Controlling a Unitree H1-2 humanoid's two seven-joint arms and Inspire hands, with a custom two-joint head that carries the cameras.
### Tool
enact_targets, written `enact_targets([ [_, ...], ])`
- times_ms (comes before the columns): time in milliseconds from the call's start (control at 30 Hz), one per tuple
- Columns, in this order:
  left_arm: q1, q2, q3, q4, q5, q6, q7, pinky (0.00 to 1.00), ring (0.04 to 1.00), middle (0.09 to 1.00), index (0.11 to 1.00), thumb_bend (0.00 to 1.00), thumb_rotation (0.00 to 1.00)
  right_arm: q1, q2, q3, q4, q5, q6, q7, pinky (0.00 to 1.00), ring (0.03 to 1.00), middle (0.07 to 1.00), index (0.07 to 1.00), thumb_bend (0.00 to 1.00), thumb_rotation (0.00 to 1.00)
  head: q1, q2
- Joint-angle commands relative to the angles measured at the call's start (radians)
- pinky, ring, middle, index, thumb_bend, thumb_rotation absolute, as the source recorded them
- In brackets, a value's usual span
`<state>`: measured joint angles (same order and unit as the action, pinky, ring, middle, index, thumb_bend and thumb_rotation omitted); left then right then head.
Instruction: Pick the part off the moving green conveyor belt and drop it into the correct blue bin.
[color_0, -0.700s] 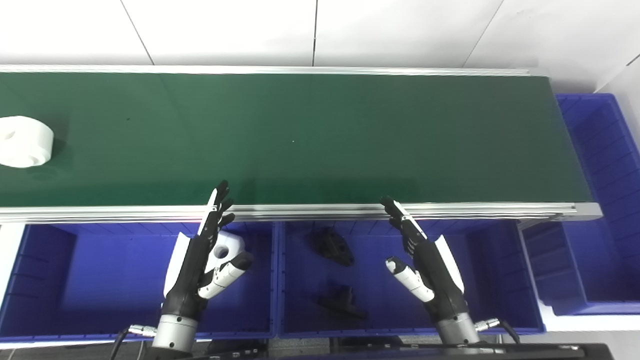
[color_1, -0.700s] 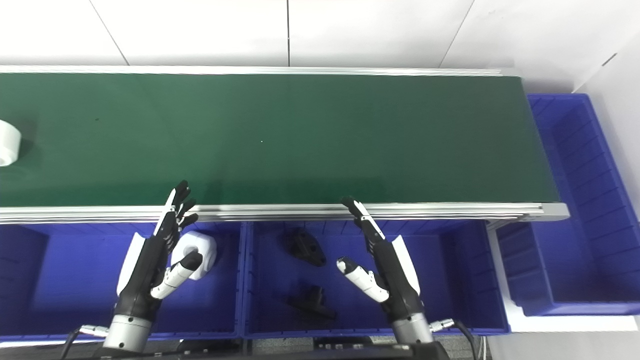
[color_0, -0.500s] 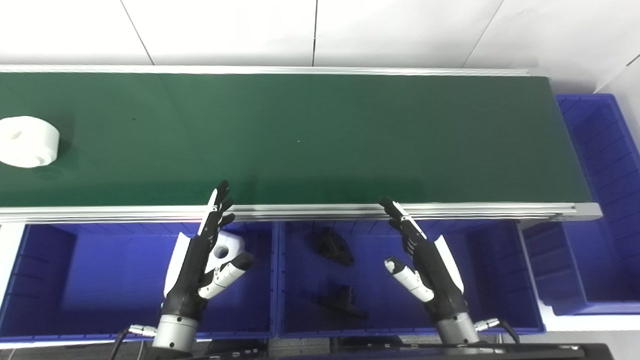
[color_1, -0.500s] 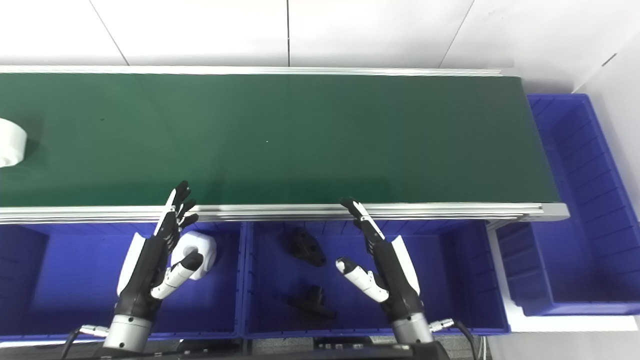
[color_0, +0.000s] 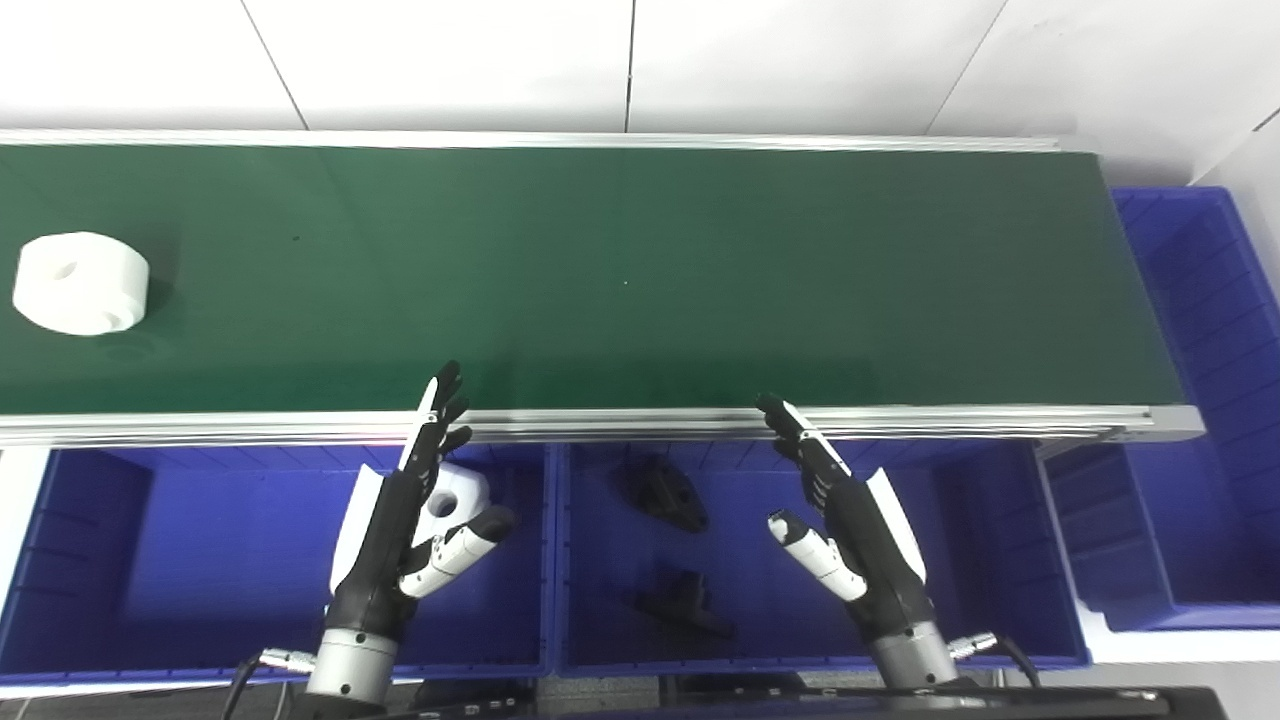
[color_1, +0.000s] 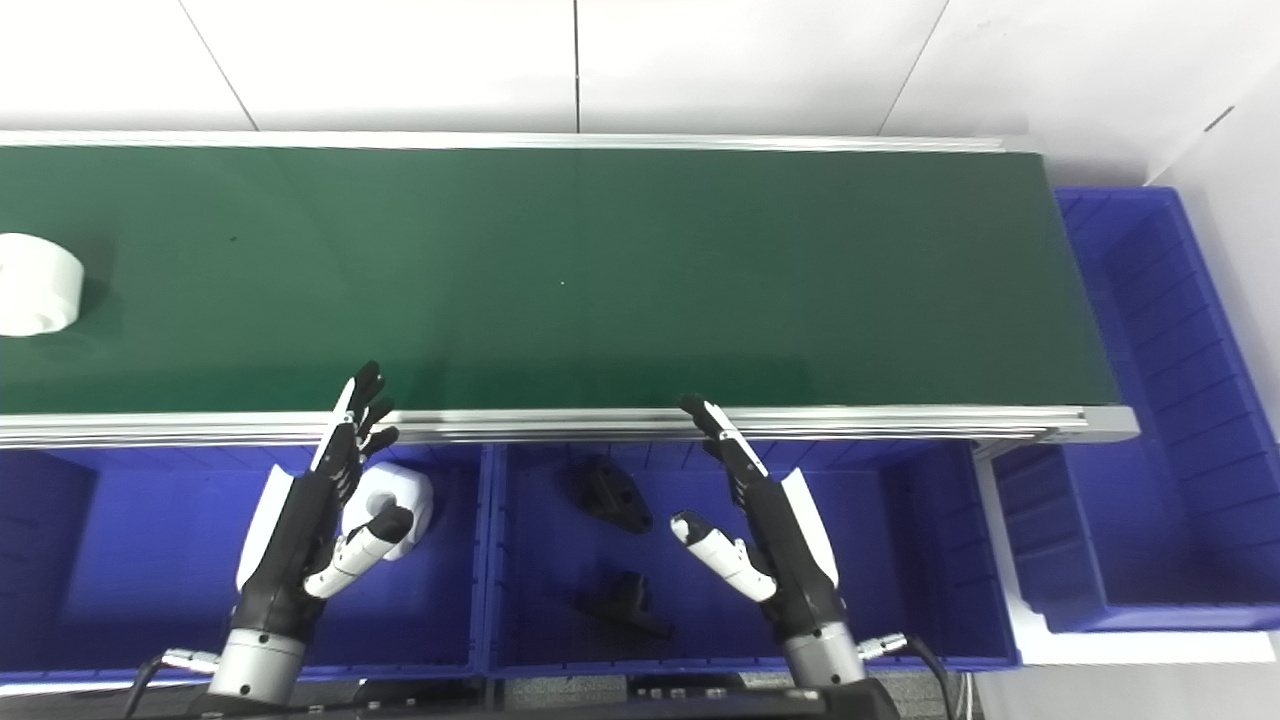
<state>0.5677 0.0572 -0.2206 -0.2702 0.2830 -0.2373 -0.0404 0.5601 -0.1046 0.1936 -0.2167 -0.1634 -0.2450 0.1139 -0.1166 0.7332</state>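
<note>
A chunky white cylindrical part (color_0: 81, 283) with a small hole rides the matte green conveyor belt (color_0: 640, 270), far to the left of the left hand (color_0: 400, 530). The right eye view crops it. Both the left and right hand (color_0: 850, 530) hover empty, fingers spread, over glossy ribbed blue bins (color_0: 200, 560); two black parts (color_0: 665, 493), possibly brackets, lie between them.

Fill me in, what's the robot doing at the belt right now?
Waiting. A white part lies at the far left of the green conveyor belt, out of reach. The left hand and right hand hover open over the blue bins, holding nothing. The left bin holds a white part, the middle bin two black ones.
</note>
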Motion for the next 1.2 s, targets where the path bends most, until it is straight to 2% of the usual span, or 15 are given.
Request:
enact_targets([
  [0, -0.004, 0.007, -0.006, -0.021, -0.010, -0.018, -0.004, 0.88, 0.961, 1.000, 1.000, 0.71, 0.85, 0.002, -0.002, 0.001, -0.029, 0.008, -0.001, -0.001, 0.94, 0.960, 0.961, 0.912, 0.76, 0.85, 0.000, 0.001],
  [467, -0.002, 0.009, -0.007, -0.026, -0.011, -0.012, -0.007, 0.87, 0.955, 1.000, 1.000, 0.71, 0.84, 0.006, -0.002, 0.001, -0.035, 0.012, 0.006, 0.005, 0.95, 0.966, 0.969, 0.917, 0.76, 0.86, 0.005, -0.001],
  [500, -0.001, 0.007, -0.009, -0.019, -0.006, -0.020, -0.003, 0.87, 0.955, 1.000, 1.000, 0.71, 0.84, 0.008, -0.003, -0.001, -0.029, 0.013, -0.003, 0.002, 0.95, 0.966, 0.970, 0.917, 0.76, 0.86, 0.058, -0.032],
  [567, 0.001, 0.002, -0.014, -0.007, -0.003, -0.030, 0.001, 0.86, 0.951, 1.000, 1.000, 0.72, 0.83, 0.010, -0.006, -0.006, -0.018, 0.018, -0.019, -0.001, 0.94, 0.961, 0.967, 0.917, 0.76, 0.85, 0.081, -0.038],
  [667, 0.002, -0.012, -0.030, 0.004, 0.018, -0.037, 0.010, 0.84, 0.943, 1.000, 1.000, 0.72, 0.82, 0.011, -0.026, -0.018, -0.003, 0.033, -0.032, 0.004, 0.96, 0.968, 0.975, 0.924, 0.75, 0.87, 0.175, -0.063],
  [767, 0.001, -0.020, -0.042, 0.009, 0.031, -0.038, 0.019, 0.81, 0.924, 0.997, 1.000, 0.70, 0.79, 0.007, -0.040, -0.025, 0.007, 0.042, -0.041, 0.007, 0.97, 0.979, 0.986, 0.934, 0.74, 0.90, 0.190, -0.066],
  [800, 0.000, -0.029, -0.049, 0.015, 0.040, -0.034, 0.025, 0.81, 0.923, 0.997, 1.000, 0.70, 0.79, 0.004, -0.048, -0.031, 0.016, 0.049, -0.053, 0.007, 0.97, 0.980, 0.987, 0.936, 0.74, 0.90, 0.261, -0.083],
  [967, -0.004, -0.060, -0.066, 0.039, 0.066, -0.032, 0.049, 0.74, 0.880, 0.962, 1.000, 0.76, 0.71, -0.008, -0.073, -0.047, 0.053, 0.078, -0.100, 0.009, 0.97, 0.990, 1.000, 0.956, 0.69, 0.94, 0.290, -0.094],
  [1000, -0.006, -0.069, -0.069, 0.048, 0.068, -0.033, 0.055, 0.74, 0.879, 0.961, 1.000, 0.76, 0.70, -0.011, -0.078, -0.052, 0.060, 0.091, -0.098, 0.013, 0.97, 0.991, 1.000, 0.957, 0.69, 0.94, 0.313, -0.118],
  [1167, -0.010, -0.088, -0.084, 0.065, 0.075, -0.017, 0.062, 0.72, 0.874, 0.954, 1.000, 0.80, 0.66, -0.019, -0.098, -0.063, 0.087, 0.118, -0.092, 0.028, 1.00, 1.000, 1.000, 0.971, 0.72, 0.97, 0.337, -0.143],
])
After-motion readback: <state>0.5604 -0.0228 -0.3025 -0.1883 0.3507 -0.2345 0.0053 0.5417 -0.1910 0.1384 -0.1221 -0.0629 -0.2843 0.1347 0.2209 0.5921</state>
